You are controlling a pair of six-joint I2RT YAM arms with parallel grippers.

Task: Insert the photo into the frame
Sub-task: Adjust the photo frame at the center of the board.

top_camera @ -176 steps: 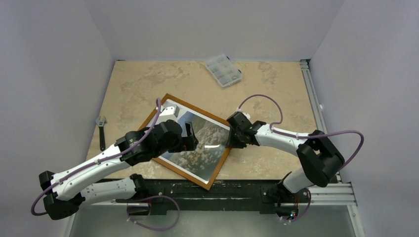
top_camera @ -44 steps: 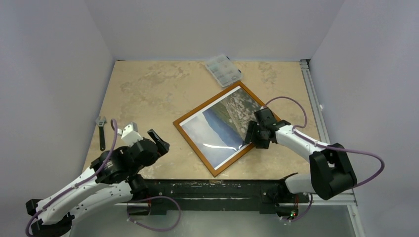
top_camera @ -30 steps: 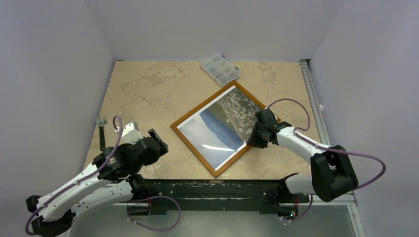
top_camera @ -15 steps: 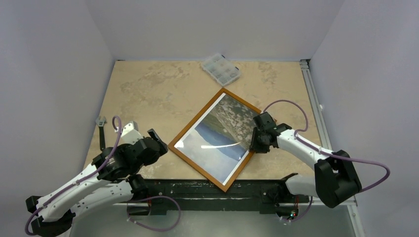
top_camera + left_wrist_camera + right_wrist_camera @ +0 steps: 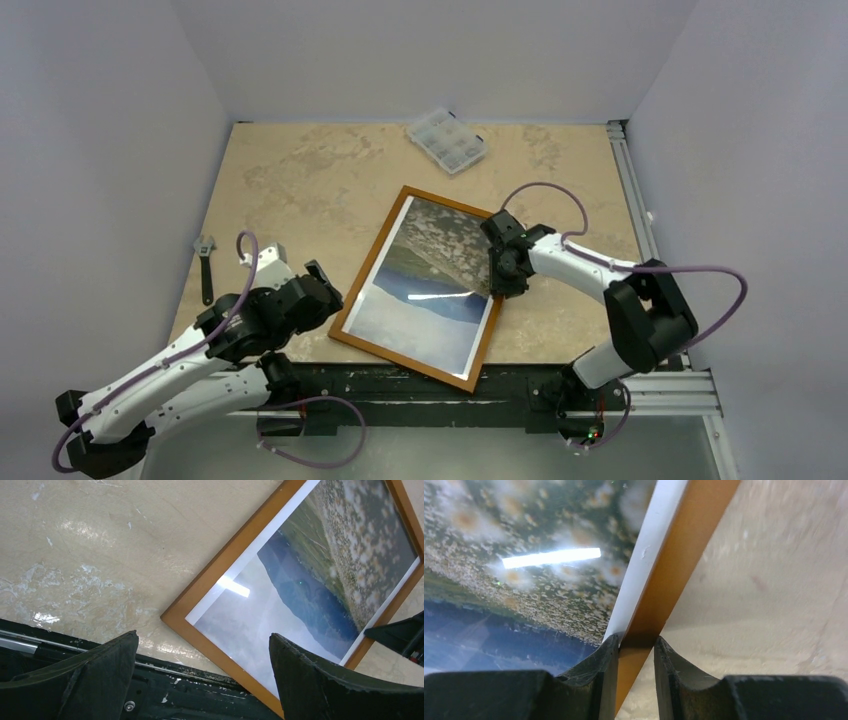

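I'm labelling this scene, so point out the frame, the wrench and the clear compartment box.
frame [image 5: 221, 565]: left wrist view, wooden rail.
wrench [image 5: 206, 272]: top view, handle.
clear compartment box [image 5: 447, 141]: top view, lid centre.

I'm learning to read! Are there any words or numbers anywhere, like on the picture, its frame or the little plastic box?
No text can be read anywhere.
The photo shows only scenery.
The frame is plain wood.
The plastic box and the wrench are too small to show any marking.
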